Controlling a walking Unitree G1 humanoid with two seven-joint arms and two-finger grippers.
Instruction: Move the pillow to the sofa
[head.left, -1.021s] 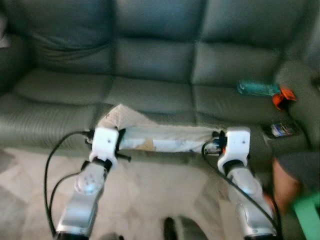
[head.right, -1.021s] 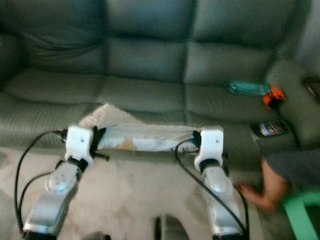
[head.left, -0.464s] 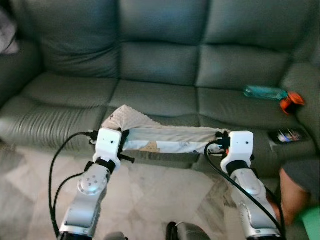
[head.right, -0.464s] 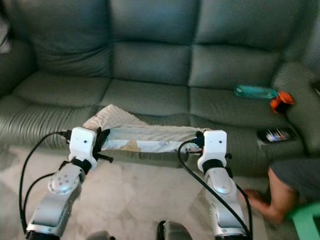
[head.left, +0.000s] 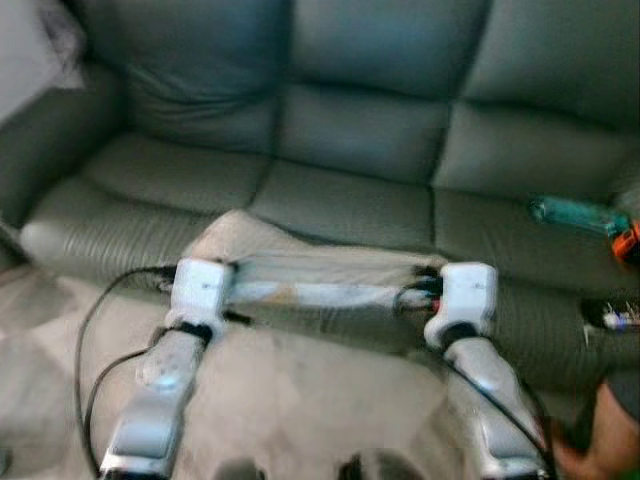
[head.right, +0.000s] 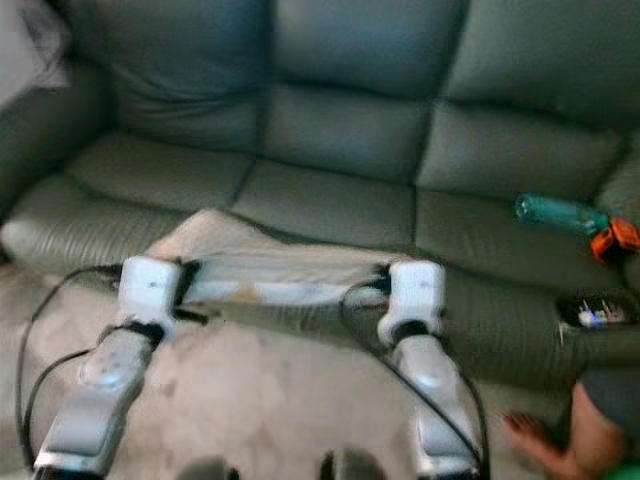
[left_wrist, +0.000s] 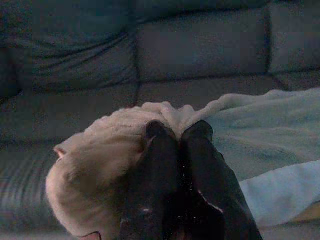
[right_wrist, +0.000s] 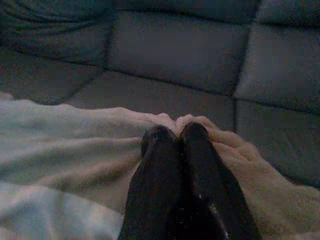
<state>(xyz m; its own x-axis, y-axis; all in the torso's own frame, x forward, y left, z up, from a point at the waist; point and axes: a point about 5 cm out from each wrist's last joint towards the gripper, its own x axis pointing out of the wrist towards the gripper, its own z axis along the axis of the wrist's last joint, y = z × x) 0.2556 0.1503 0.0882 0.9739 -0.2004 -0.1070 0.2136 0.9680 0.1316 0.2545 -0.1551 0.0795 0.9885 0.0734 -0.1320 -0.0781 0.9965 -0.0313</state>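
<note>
Still stretched, seemingly nearer the sofa (head.left: 350, 200): pillow (head.left: 320, 280), ends pinched by left gripper (left_wrist: 177, 131) and right gripper (right_wrist: 175, 134), arms outstretched.

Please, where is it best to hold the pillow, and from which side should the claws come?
At its two ends, from the floor side, as now: the left claw and right claw each pinch a bunched edge of the pillow. It is long and limp, so end grips probably keep it stretched over the sofa.
</note>
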